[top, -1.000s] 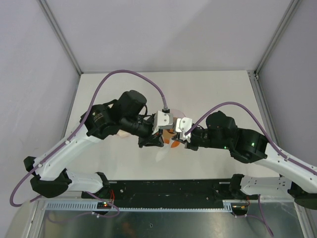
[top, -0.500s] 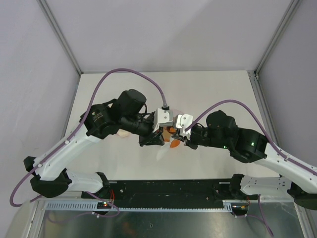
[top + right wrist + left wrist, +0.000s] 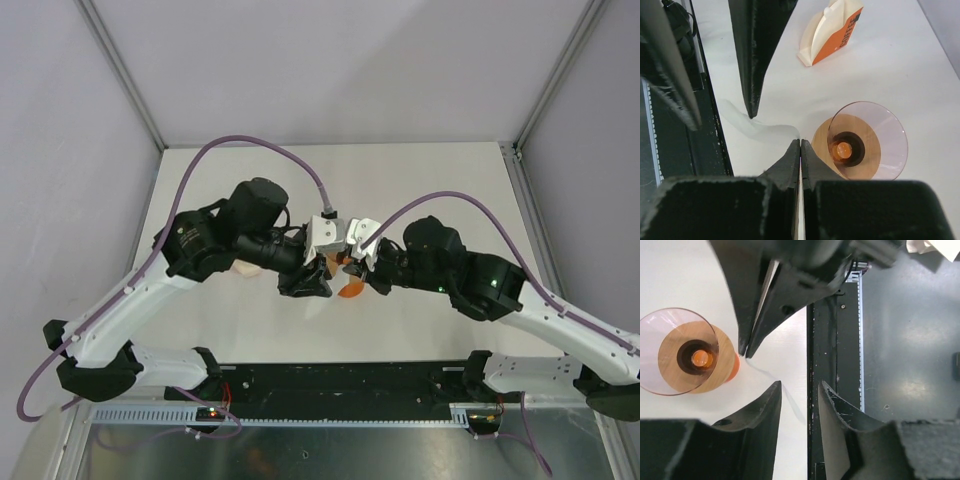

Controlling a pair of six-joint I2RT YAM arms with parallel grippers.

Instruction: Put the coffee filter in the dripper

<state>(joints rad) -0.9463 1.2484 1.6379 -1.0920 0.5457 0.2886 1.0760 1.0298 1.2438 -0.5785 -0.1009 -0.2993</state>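
The right gripper (image 3: 800,146) is clamped on one edge of the coffee filter (image 3: 752,126). The left gripper (image 3: 800,386) stands with jaws apart, close beside the sheet. The dripper (image 3: 867,142) stands mouth up, below the right fingertips; the filter extends to the opposite side, outside the cone

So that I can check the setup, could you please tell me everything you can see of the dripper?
The dripper is a see-through pinkish plastic cone with a wide round rim, on an orange-brown disc base with a dark central hole. It stands upright on the white table, mouth up and empty, with no paper inside. Nothing grips it; the right tool, shut on the paper filter, hangs well above the table.
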